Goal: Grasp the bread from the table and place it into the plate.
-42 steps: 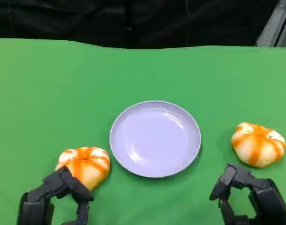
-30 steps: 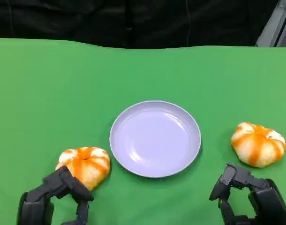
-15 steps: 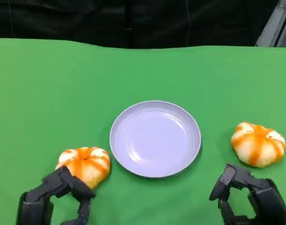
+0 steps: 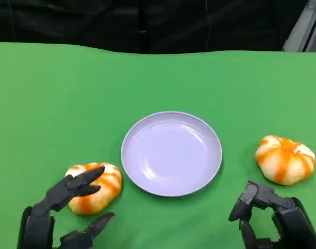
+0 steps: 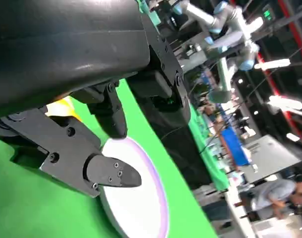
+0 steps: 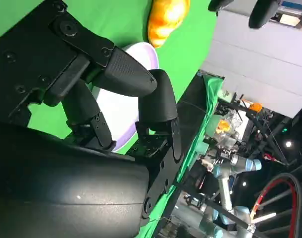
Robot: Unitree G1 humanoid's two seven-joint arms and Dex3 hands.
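Left robot hand (image 4: 70, 207), fingers spread and holding nothing, is held above the left bread (image 4: 94, 188) lying on the green surface (image 4: 54, 104) just left of the plate (image 4: 171, 153) (right robot hand (image 4: 267, 215), fingers curled on nothing, sits near the right bread (image 4: 285, 160)).

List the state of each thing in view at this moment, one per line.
Left hand: open, fingers spread above the left bread, not gripping it.
Right hand: fingers curled in, holding nothing.
Left bread: on the table, not in the plate.
Right bread: on the table, untouched.
Plate: upright, nothing in it.
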